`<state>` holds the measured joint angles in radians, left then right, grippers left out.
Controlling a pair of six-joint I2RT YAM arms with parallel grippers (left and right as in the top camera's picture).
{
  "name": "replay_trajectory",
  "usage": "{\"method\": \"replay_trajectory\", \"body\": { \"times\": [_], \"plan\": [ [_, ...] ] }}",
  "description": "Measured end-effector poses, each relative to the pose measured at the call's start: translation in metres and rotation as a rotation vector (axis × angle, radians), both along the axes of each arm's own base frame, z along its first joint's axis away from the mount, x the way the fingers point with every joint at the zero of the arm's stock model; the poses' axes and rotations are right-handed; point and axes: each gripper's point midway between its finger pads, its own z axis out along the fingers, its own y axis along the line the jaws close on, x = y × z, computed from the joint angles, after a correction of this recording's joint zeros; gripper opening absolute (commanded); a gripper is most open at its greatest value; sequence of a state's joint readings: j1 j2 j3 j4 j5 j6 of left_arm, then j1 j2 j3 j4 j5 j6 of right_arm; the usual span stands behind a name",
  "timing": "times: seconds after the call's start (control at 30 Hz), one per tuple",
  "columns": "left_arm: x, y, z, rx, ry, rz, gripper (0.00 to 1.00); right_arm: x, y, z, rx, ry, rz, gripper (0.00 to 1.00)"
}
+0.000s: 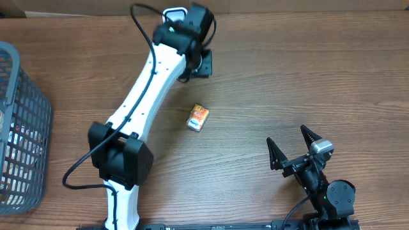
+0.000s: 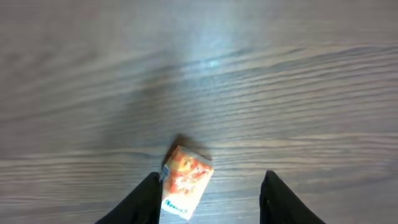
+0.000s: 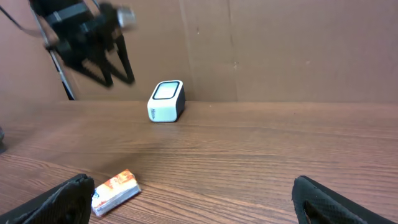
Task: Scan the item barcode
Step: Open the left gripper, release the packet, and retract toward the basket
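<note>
One orange carton [image 1: 198, 118] lies centrally, one white scanner [image 3: 166, 101] at its twelve o'clock, one basket [image 1: 19, 128] at nine; left gripper [image 1: 203, 62] and right gripper [image 1: 291, 145] both have their fingers apart.

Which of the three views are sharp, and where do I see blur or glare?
Overhead: evenly lit and mostly sharp, the orange box crisp. Left wrist: soft all over, with a pale glare patch on the table. Right wrist: the scanner is sharp, but the left gripper is smeared.
</note>
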<state>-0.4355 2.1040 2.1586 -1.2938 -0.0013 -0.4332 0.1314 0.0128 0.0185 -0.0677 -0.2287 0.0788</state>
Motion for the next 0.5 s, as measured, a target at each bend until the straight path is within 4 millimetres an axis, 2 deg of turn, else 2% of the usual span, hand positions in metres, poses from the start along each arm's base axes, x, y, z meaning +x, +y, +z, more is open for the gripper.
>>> {"method": "replay_trajectory", "body": {
  "times": [0.13, 0.23, 0.37, 0.5],
  "plan": [
    [-0.002, 0.015, 0.049, -0.002, -0.047, -0.020, 0.37, 0.000, 0.000, 0.000, 0.000, 0.000, 0.000, 1.00],
    [-0.004, 0.035, 0.088, -0.013, -0.101, -0.005, 0.39, 0.000, 0.000, 0.000, 0.000, 0.000, 0.000, 1.00],
    [-0.009, 0.080, 0.132, -0.021, -0.172, 0.063, 0.41, 0.000, 0.000, 0.000, 0.000, 0.000, 0.000, 1.00],
    [-0.005, 0.127, 0.165, -0.041, -0.267, 0.135, 0.41, 0.000, 0.000, 0.000, 0.000, 0.000, 0.000, 1.00]
  ]
}}
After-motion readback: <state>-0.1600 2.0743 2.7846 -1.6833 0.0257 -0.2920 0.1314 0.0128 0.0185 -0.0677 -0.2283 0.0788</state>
